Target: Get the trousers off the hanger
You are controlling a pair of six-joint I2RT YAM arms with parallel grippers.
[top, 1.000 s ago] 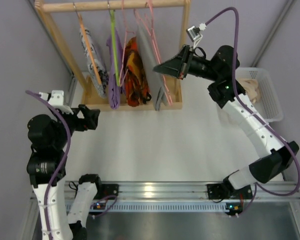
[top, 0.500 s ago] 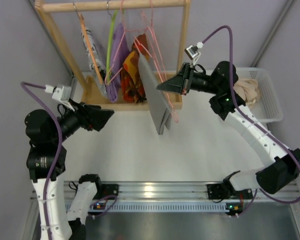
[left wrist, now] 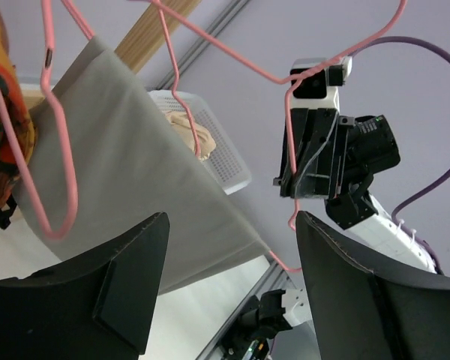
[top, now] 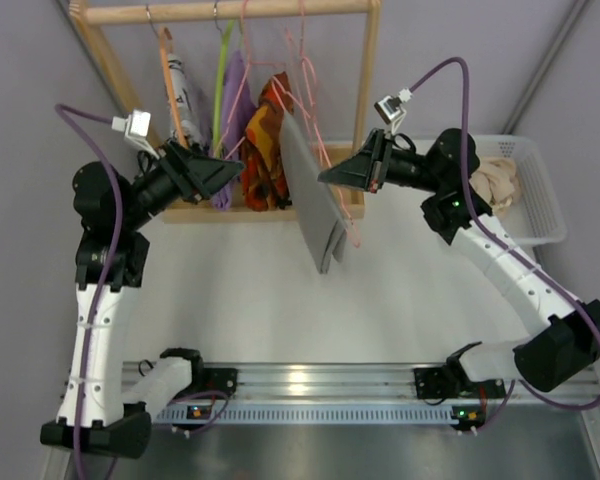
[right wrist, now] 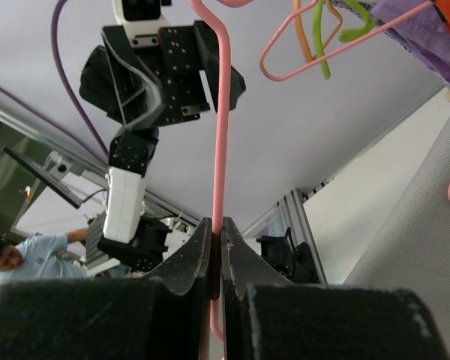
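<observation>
From above, the grey trousers (top: pixel 315 205) hung on one pink hanger (top: pixel 353 232), tilted out from the wooden rack (top: pixel 230 12). Three other garments (top: pixel 265 150) crowded behind, and one basket (top: pixel 545 215) sat on the desk (top: pixel 280 300).

Left wrist: the left hand (left wrist: pixel 229 219) was spread apart, with the trousers just ahead.

Right wrist: the right hand (right wrist: pixel 216 225) was clamped on the hanger wire.

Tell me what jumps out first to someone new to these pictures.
The grey trousers stand out, hanging mid-scene on a pink hanger angled away from the wooden rack at the back. The right gripper has its jaws shut on the hanger's wire, while the left gripper, jaws open, points at the trousers from the left.
</observation>
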